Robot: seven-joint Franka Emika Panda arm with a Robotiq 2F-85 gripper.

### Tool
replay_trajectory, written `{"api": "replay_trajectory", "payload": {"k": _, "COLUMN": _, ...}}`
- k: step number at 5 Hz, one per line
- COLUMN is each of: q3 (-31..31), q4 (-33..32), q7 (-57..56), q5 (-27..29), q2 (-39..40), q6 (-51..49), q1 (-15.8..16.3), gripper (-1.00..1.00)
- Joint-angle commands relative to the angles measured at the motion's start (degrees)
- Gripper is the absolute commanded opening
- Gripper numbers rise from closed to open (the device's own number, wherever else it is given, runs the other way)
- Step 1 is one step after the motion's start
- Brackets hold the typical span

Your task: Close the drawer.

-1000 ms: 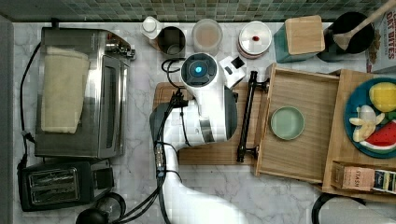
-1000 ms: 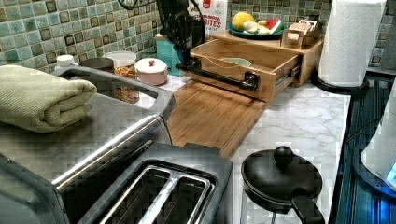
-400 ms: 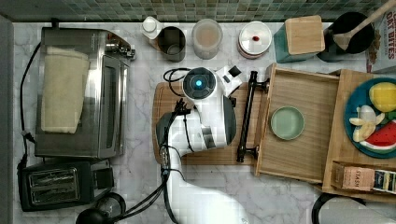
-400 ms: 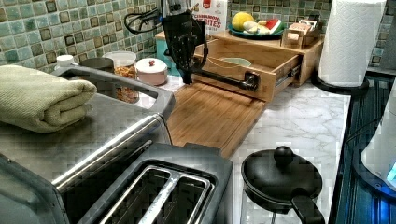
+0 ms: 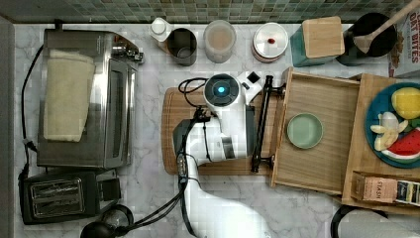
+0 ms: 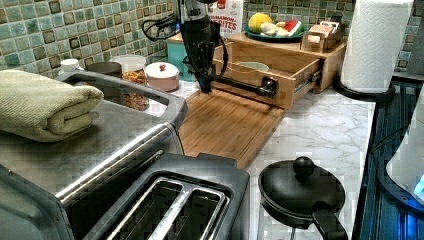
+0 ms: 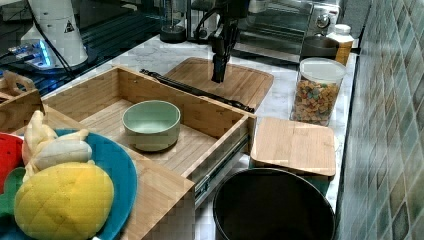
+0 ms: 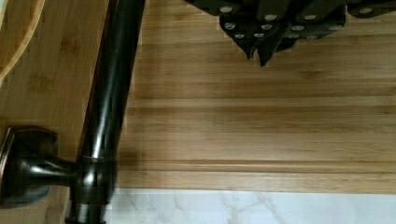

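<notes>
This is a kitchen counter. A marble worktop (image 5: pixel 148 198) runs under a wall of small green-grey tiles (image 6: pixel 60 30). At the top view's left sit a toaster oven (image 5: pixel 89 99) with a folded towel (image 5: pixel 67 94) on top and a 2-slot toaster (image 5: pixel 54 198). Along the far wall stand a cereal jar (image 7: pixel 317 90), a lidded sugar bowl (image 5: pixel 270 42) and a utensil pot with a wooden spoon (image 5: pixel 384 29). A bamboo cutting board (image 6: pixel 225 120), a paper towel roll (image 6: pixel 375 45) and a plate of fruit (image 5: pixel 401 124) complete it.

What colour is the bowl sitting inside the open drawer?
Pale green; the bowl in the drawer shows best in the right view.
</notes>
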Motion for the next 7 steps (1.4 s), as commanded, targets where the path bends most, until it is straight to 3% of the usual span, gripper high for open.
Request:
{"api": "replay_trajectory", "payload": {"k": 1, "q3": -2.96, "q4": -3.23, "q7": -14.16, "q5": 7.53, "q2": -4.54, "q6": -0.01, "q1": -9.54, "gripper": -1.00}}
{"api": "replay_trajectory", "payload": {"k": 4, "q3": -3.48, "q4": -9.49, "q7": -23.10, "q5": 13.07, "q2": -4.74, "q6": 8.81, "q1": -13.66, "gripper": -1.00}}
{"api": "replay_trajectory", "payload": {"k": 6, "q3": -5.93, "q4": -7.90, "q7": -34.06, "q5": 8.47, "q2": -5.97, "q6": 3.09, "q1": -18.36, "gripper": -1.00}}
{"api": "replay_trajectory", "payload": {"k": 7, "q3": -7.49, "q4": -3.74, "q7": -44.20, "q5": 10.98, "q2": -3.44, "q6": -0.26, "q1": -21.98, "gripper": -1.00}}
